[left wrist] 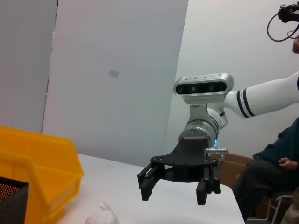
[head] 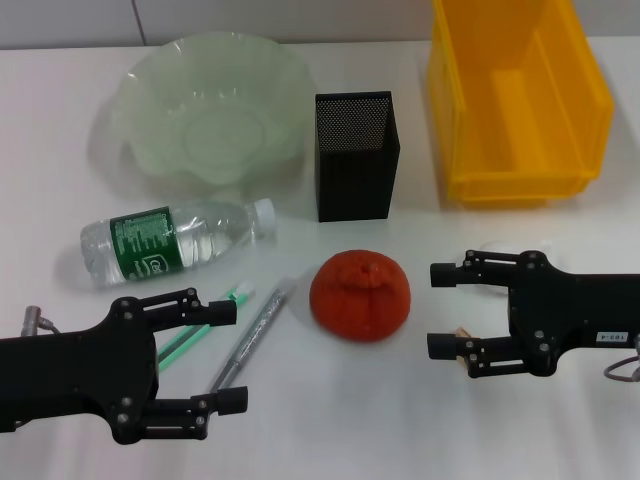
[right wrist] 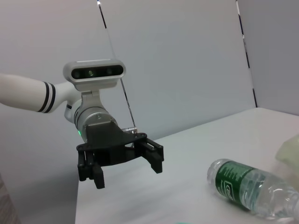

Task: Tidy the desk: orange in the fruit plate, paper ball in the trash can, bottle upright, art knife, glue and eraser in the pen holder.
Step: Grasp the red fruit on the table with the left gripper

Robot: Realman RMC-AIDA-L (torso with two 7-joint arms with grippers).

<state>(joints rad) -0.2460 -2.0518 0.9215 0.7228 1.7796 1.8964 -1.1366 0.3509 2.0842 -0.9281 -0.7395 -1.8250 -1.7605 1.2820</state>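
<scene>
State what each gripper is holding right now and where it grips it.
Nothing is held. The left gripper hangs open above the pens, and the right gripper is open beside the orange, touching nothing.

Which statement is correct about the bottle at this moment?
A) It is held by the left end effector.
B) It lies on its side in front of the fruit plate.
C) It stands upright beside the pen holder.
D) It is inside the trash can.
B: the bottle lies flat on the table just in front of the fruit plate, untouched.
</scene>
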